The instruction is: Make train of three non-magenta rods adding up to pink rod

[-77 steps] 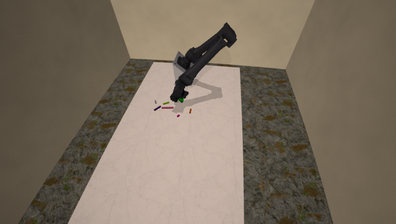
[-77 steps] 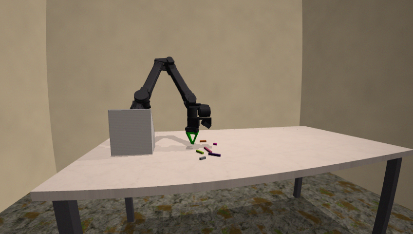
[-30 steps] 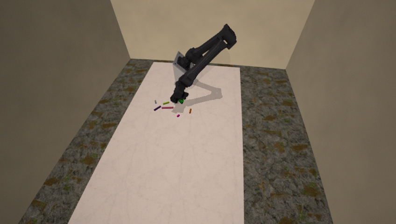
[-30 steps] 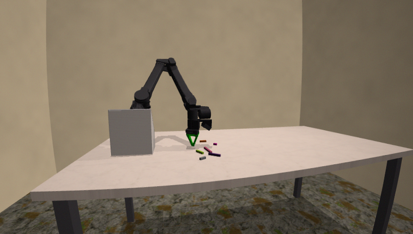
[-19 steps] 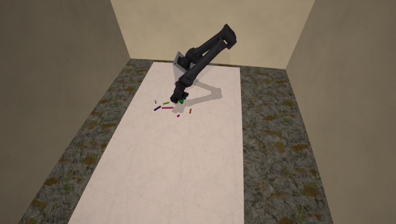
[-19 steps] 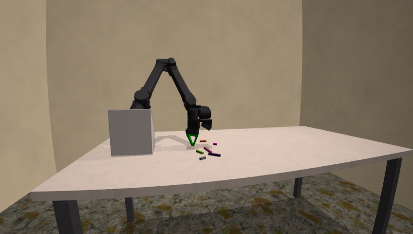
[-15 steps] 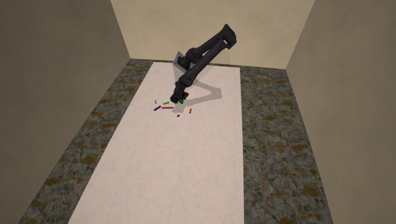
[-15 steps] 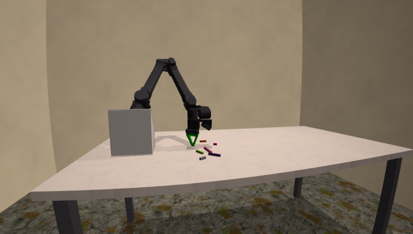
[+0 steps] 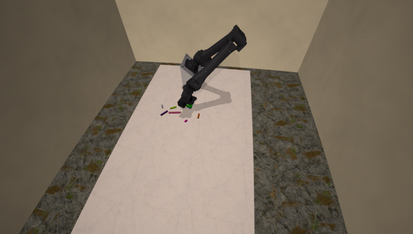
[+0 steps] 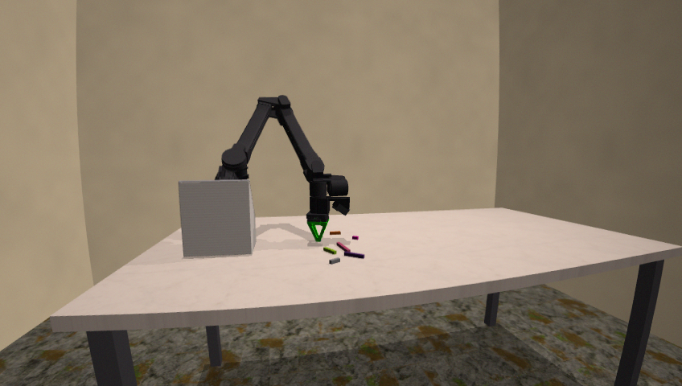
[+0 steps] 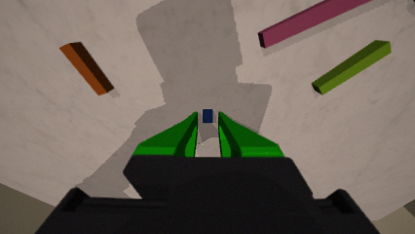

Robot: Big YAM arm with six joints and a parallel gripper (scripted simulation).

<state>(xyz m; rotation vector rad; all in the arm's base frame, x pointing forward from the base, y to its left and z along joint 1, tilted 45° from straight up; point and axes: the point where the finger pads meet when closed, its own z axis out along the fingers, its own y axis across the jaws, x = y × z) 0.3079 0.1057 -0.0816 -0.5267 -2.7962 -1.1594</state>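
Observation:
My gripper (image 9: 189, 106) (image 10: 318, 239) (image 11: 207, 116) is low over the table with its green fingers a little apart, so it is open. A small blue rod (image 11: 207, 115) sits between the fingertips with a slim gap on each side. The pink rod (image 9: 174, 112) (image 10: 343, 246) (image 11: 312, 19) and the lime rod (image 9: 173, 107) (image 10: 329, 250) (image 11: 351, 67) lie flat to one side of the gripper. The orange rod (image 9: 198, 115) (image 10: 334, 232) (image 11: 87, 68) lies on the other side. The purple rod (image 9: 163, 112) (image 10: 354, 255) and the grey rod (image 9: 162, 106) (image 10: 334, 260) lie further off.
A short magenta rod (image 9: 185, 121) (image 10: 355, 237) lies apart from the others. A grey box (image 10: 215, 217) at the arm's base stands on the pale table (image 9: 174, 179) (image 10: 430, 268).

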